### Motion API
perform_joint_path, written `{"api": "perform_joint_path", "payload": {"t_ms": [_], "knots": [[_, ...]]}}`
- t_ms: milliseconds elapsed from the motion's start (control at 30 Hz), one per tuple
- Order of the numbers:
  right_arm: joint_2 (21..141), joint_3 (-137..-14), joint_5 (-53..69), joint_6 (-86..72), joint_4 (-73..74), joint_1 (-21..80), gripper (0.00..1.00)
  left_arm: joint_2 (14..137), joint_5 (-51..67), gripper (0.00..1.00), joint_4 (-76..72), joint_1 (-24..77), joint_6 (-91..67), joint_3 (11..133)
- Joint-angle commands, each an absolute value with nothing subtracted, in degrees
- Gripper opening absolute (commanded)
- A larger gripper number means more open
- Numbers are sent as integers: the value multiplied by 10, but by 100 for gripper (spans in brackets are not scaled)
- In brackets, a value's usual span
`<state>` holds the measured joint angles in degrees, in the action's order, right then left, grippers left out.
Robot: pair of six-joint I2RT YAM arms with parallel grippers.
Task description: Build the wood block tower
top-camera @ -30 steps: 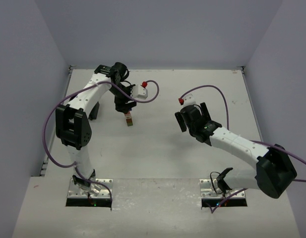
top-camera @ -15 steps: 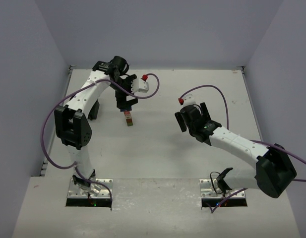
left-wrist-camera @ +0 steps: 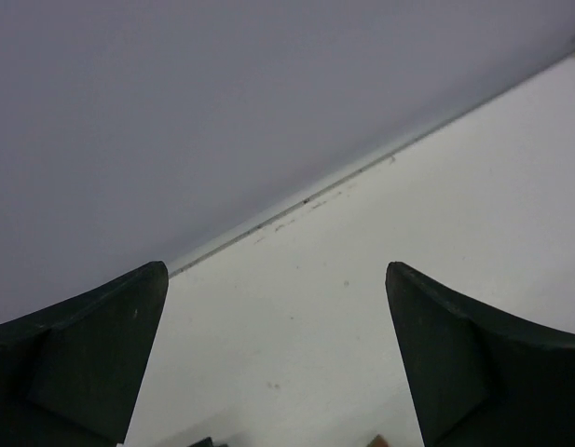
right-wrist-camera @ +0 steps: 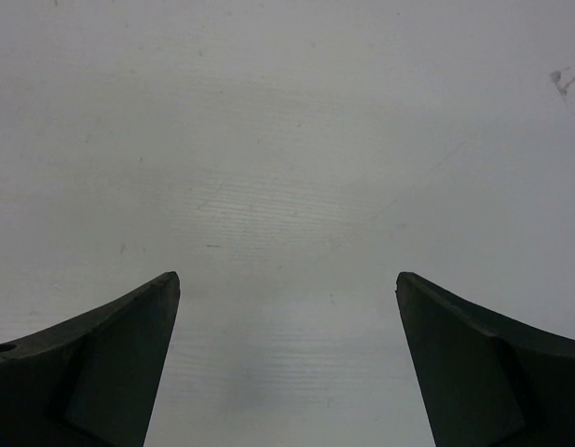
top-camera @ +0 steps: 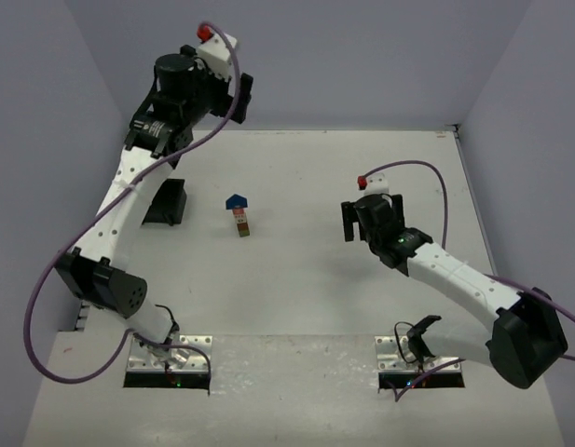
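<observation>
The wood block tower [top-camera: 239, 217] stands alone on the white table, left of centre. A blue wedge [top-camera: 236, 201] tops it, with a red cube [top-camera: 239, 215] below and further blocks under that, too small to tell apart. My left gripper [top-camera: 242, 97] is raised high above the table's back, far from the tower. In the left wrist view the left gripper [left-wrist-camera: 276, 270] is open and empty, facing the back wall. My right gripper [top-camera: 371, 214] hangs right of the tower, well apart from it. Its wrist view shows the right gripper [right-wrist-camera: 287, 276] open over bare table.
A black square tray [top-camera: 166, 202] lies left of the tower, near the left wall. Grey walls close in the table [top-camera: 296, 279] on three sides. Purple cables loop off both arms.
My left gripper opened, let go of the blue wedge on top of the tower and rose up and back. The right arm shifted slightly right.
</observation>
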<state>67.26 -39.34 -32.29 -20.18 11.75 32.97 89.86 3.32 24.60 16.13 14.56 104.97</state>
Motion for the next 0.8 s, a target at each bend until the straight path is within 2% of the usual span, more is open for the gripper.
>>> {"api": "perform_joint_path", "payload": {"t_ms": [0, 33, 133, 267, 400, 600, 767], "knots": [[610, -351, -295, -289, 107, 292, 99, 793, -136, 100, 105, 158, -179, 921], [579, -329, -282, -302, 107, 278, 99, 770, -152, 100, 106, 158, -223, 855], [521, -286, -259, -304, 108, 264, 99, 720, -151, 100, 149, 159, -256, 765], [444, -235, -266, -317, 110, 262, 99, 651, -275, 100, 206, 159, -323, 642], [401, -216, -272, -329, 111, 262, 99, 572, -331, 100, 214, 158, -360, 529], [389, -220, -285, -347, 134, 262, 99, 513, -385, 100, 233, 158, -408, 466], [403, -233, -308, -362, 153, 261, 99, 510, -365, 100, 223, 158, -406, 460]]}}
